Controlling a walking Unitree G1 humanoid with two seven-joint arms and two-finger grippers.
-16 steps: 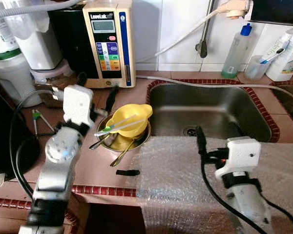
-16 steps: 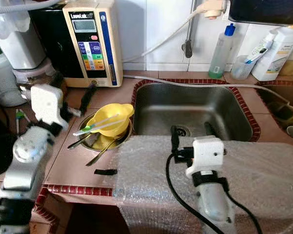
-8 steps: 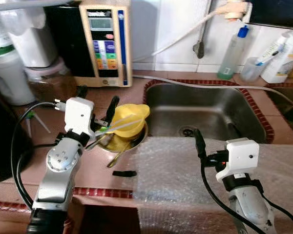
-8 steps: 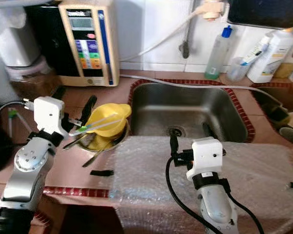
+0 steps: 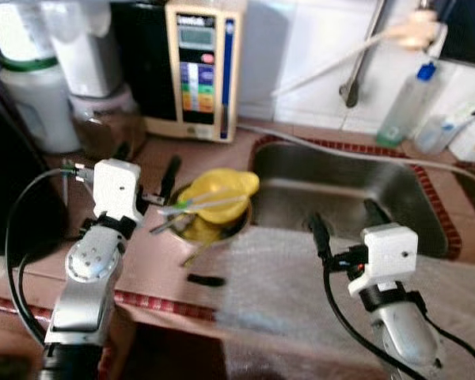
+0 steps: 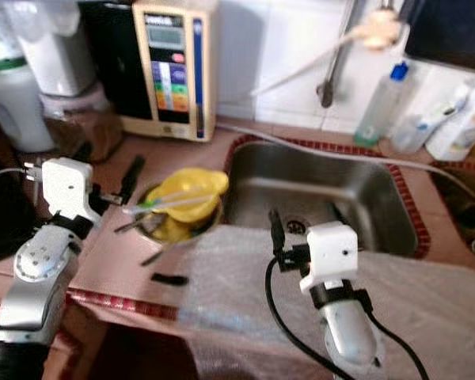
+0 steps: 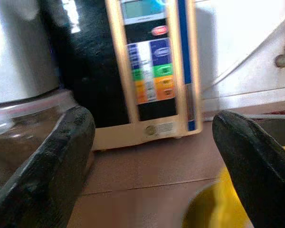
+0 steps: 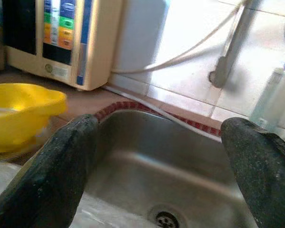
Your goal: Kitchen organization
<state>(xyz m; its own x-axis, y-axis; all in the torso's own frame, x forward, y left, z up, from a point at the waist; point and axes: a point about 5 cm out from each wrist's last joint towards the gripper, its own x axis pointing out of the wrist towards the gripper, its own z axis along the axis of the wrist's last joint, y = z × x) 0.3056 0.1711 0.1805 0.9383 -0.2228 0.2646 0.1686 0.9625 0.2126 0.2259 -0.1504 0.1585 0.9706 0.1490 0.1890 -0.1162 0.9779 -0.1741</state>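
A yellow bowl [image 5: 218, 194] sits tilted in a metal bowl [image 5: 239, 224] with several utensils, on the brown counter left of the sink [image 5: 412, 198]. A pale green stick [image 5: 191, 207] lies across the yellow bowl. My left gripper [image 5: 146, 162] is open just left of the bowls, one finger close to the metal rim. In the left wrist view its fingers [image 7: 42, 180] are spread wide, with the yellow bowl [image 7: 213, 209] low between them. My right gripper [image 5: 346, 222] is open above the bubble wrap [image 5: 277, 293] at the sink's front edge, empty.
A beige water machine [image 5: 199, 71] and white jars [image 5: 36, 95] stand at the back left. A clear bottle [image 5: 404, 107] and a hose [image 5: 356, 55] are behind the sink. A small black piece [image 5: 205, 279] lies near the red-tiled counter edge [image 5: 158, 305].
The whole picture has shifted and blurred, so the camera has moved. My left gripper has drawn slightly back and away from the yellow bowl. Both grippers stay open.
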